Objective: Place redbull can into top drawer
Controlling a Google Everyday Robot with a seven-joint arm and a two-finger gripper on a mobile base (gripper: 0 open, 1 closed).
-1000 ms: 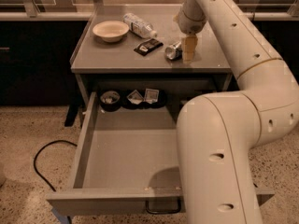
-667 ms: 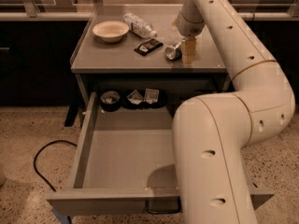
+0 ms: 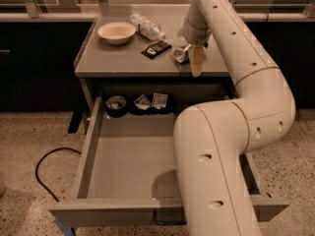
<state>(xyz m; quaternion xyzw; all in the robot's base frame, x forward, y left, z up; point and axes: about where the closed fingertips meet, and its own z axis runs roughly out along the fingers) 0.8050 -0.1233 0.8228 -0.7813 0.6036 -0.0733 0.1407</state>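
Redbull can [image 3: 181, 54] lies sideways on the counter [image 3: 113, 63], unlifted; pincer [image 3: 196, 62] sits just beside it above the counter, wide open; top drawer [image 3: 130, 156] stands open below the counter; grasp and transfer remain.

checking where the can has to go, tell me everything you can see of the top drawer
The top drawer is pulled wide open below the table top. It looks like grey metal: wide, shallow, smooth flat bottom, low side walls. Its floor is mostly bare; a dark round container and two small packets sit along the back. The robot's arm hides its right part. The hand is over the table top beside the redbull can, not in the drawer.
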